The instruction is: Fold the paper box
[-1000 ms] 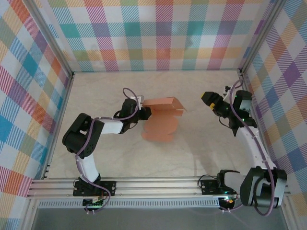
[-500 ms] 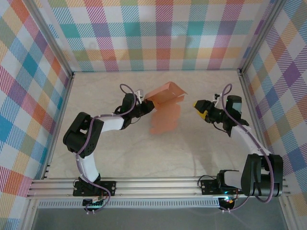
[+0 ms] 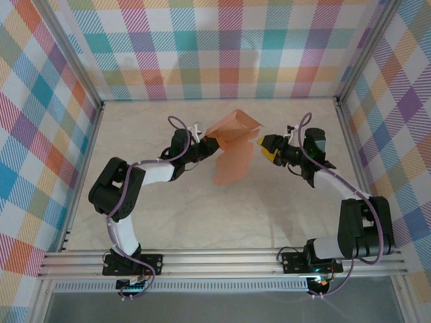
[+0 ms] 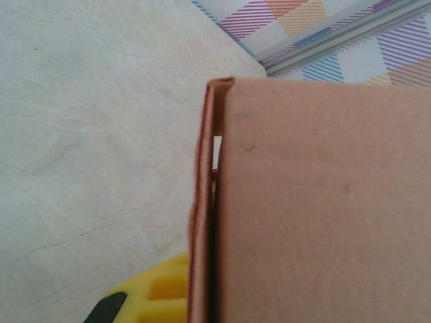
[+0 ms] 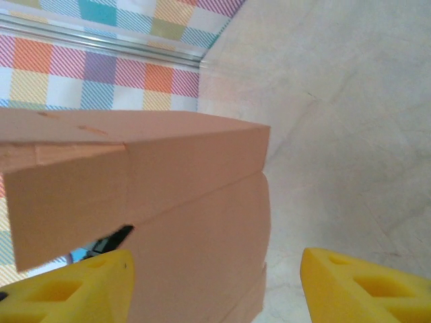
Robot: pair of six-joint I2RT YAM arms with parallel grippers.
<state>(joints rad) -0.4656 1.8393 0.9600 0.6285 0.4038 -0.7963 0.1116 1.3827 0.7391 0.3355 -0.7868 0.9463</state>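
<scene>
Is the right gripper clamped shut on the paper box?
No, the right gripper has its yellow fingers wide apart, one clear of the paper box.

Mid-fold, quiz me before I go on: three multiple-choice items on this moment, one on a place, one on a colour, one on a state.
1. Where is the paper box in the top view?
A. By the arm bases
B. Between the left pincer and the right pincer
C. Against the back wall

2. What colour are the right pincer's fingertips?
A. Yellow
B. Blue
C. Green

3. What state is the left pincer in?
A. Open above the box
B. Open, away from the box
C. Shut on the box

Key: B, the pincers flank it; A, the right wrist view shows yellow fingertips; C, it grips the box's left edge.
</scene>
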